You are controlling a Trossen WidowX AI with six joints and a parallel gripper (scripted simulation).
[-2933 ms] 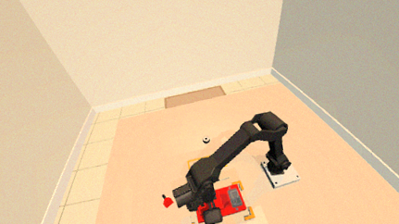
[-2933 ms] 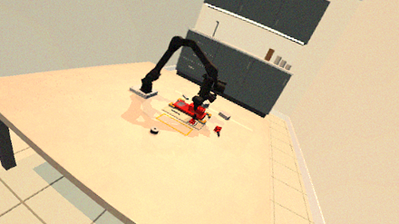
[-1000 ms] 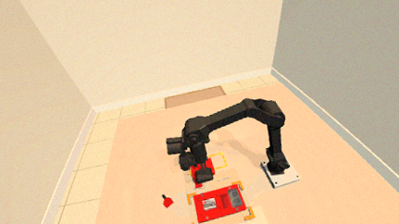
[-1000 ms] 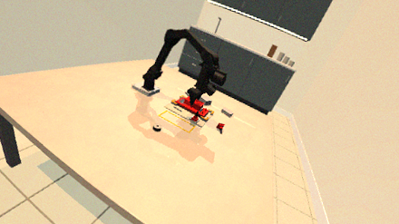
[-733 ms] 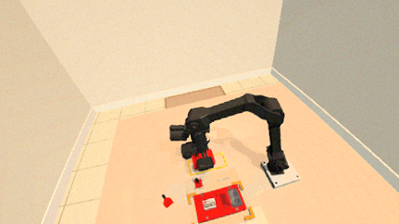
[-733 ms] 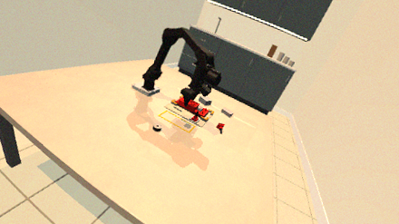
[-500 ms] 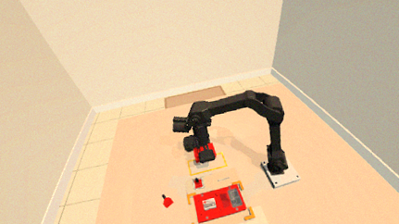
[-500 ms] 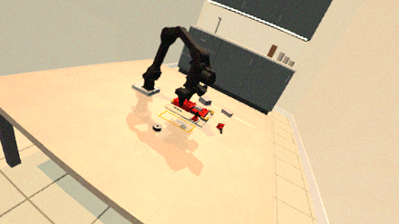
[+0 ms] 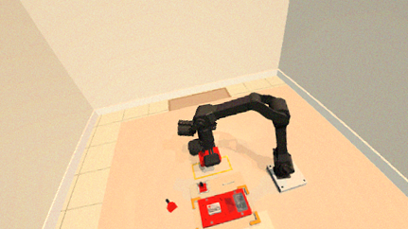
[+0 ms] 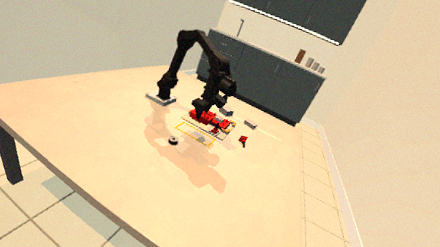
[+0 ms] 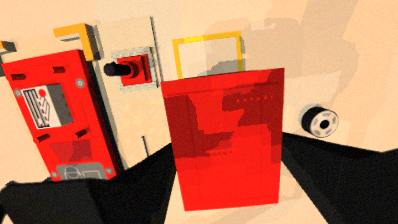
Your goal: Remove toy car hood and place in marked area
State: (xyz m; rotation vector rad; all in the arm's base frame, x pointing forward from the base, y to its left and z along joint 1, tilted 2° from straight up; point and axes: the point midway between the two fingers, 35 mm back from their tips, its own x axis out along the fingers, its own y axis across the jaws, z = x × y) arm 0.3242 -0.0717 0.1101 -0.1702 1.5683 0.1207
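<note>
- Gripper [image 9: 211, 158] [image 10: 199, 113] [image 11: 224, 142] closed on the hood [image 9: 204, 156] [image 10: 194, 115] [image 11: 225, 140], one finger at each long side; the hold looks even.
- Removal is done: the toy car [image 9: 230, 214] [image 10: 225, 123] [image 11: 95, 120] lies on the bench [image 9: 146, 165] [image 10: 85, 145] [image 11: 370, 100] well apart from the hood, its engine bay uncovered.
- The hood hangs in the air near the yellow outline [image 9: 230, 163] [image 10: 193, 136] [image 11: 207, 37] and hides part of it from the wrist view; whether it is fully over the marked area, I cannot tell.
- Placing is left: I would line the hood up inside the outline, then lower it flat.
- After that come release and a clear withdrawal, fingers open and touching nothing.
- By my judgement the job is past halfway; a hood edge landing across the yellow line is the main risk.
</note>
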